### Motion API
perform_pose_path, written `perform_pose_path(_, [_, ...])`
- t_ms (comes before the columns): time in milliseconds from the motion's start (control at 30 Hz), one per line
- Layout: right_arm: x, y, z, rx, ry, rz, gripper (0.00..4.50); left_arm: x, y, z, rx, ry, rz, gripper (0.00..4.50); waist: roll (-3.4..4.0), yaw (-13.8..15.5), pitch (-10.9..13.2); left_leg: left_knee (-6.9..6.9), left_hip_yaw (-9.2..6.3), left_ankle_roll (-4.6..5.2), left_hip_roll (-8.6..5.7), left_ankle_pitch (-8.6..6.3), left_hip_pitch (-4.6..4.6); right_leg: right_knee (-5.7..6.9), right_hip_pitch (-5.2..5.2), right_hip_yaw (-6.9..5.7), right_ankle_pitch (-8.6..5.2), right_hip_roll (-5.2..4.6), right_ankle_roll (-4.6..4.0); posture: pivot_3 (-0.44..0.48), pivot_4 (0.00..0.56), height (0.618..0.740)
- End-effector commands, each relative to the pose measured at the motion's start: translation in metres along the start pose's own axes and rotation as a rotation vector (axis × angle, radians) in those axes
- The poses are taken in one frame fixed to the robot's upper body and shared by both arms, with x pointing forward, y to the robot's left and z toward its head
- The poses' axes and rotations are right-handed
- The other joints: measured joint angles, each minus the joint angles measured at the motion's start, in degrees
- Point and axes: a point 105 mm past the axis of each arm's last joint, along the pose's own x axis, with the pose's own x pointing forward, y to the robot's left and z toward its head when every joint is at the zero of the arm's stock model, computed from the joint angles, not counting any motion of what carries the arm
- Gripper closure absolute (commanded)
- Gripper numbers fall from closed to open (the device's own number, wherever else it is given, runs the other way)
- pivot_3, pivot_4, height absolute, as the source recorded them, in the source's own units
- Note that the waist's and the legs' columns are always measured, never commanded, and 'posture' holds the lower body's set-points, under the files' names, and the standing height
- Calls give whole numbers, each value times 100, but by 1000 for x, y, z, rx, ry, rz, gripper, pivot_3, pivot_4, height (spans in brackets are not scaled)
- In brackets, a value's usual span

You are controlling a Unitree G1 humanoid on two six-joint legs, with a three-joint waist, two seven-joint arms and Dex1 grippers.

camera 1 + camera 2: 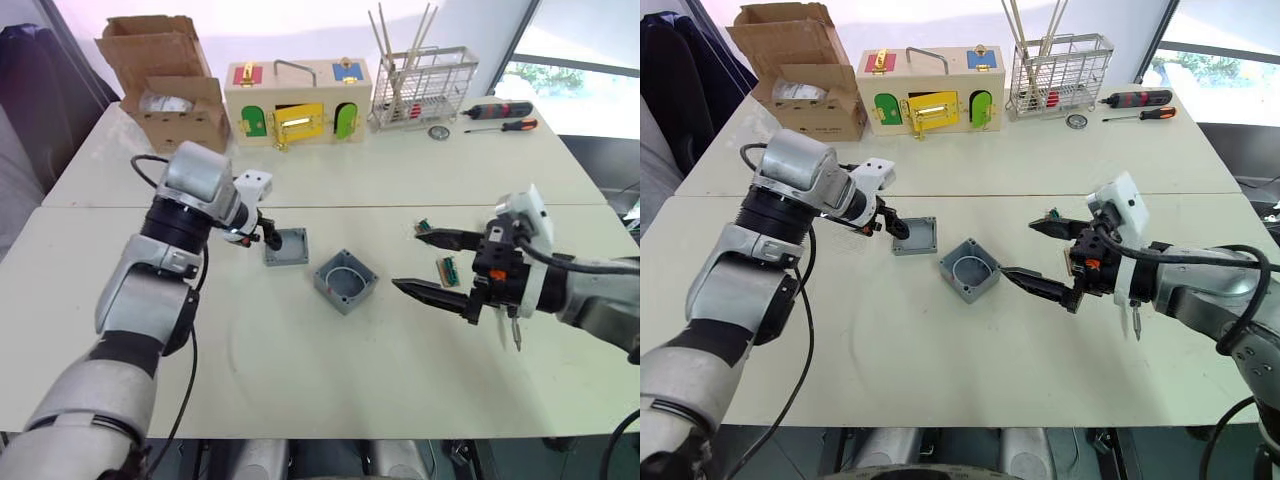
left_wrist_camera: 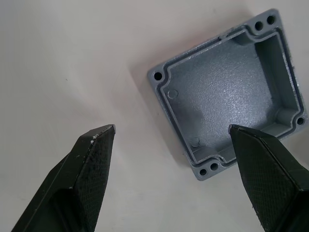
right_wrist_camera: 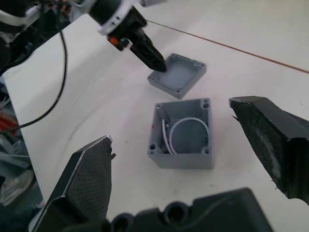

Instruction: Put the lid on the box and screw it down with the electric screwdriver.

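A white table (image 1: 300, 400) seen from above the robot's arms. At the far left corner stands an open cardboard box (image 1: 165, 80), and beside it a wooden latch box (image 1: 298, 100) with coloured doors. Nearer, on the left, the left gripper (image 1: 268, 237) hangs just above the left edge of the lid (image 1: 286, 247), a shallow grey square lying hollow side up on the table; in the left wrist view its two black fingers (image 2: 89, 164) are spread apart, one over bare table and one over the lid's rim. Just right of the lid, close but not touching, sits the box (image 1: 345, 281), a deeper grey square turned at an angle, open on top, with a white wire coiled inside. Further right, the right gripper (image 1: 425, 260) points toward the box from beside it, its fingers spread wide with nothing between them. At the far right edge of the table, to the right of a wire rack (image 1: 423, 85), lie a thick black electric screwdriver (image 1: 500, 109) and a slim hand screwdriver (image 1: 502, 126).
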Motion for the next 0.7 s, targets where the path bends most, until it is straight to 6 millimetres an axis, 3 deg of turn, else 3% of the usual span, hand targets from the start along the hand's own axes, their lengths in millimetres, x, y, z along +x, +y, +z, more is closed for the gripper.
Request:
perform_pose_path(33, [1,6,9,-39,-13,21,0,0,3,0,-23,-7,20,649,0,27,0,0,2,0,0,0,0,0,-1,1,0,-1,0,0,150,730])
perform_pose_path(200, [3,7,9,-41,-1,34,0,14,-2,-5,-32,9,24,649,-1,85,-2,1,4,-6,-6,4,0,0,1,3,0,-7,0,0,150,730])
perform_pose_path(233, [3,8,9,-44,6,40,0,17,-5,-6,-30,13,18,880,0,83,-2,1,4,-8,-8,5,0,0,1,3,0,-9,0,0,150,730])
perform_pose_path(300, [3,9,8,-47,19,49,0,21,-8,-7,-29,16,9,1471,1,83,-3,2,5,-12,-10,7,0,1,1,3,0,-12,0,0,150,730])
perform_pose_path(500, [-5,15,-1,-19,102,100,0,29,-19,-11,-47,22,-22,4478,2,94,-11,2,4,-14,-14,8,2,1,6,2,0,-17,0,0,150,730])
perform_pose_path(700, [-6,11,6,-16,80,103,0,29,-24,-6,-76,-34,-52,4478,7,102,-19,2,4,-15,-14,9,6,3,9,1,0,-17,0,0,150,730])
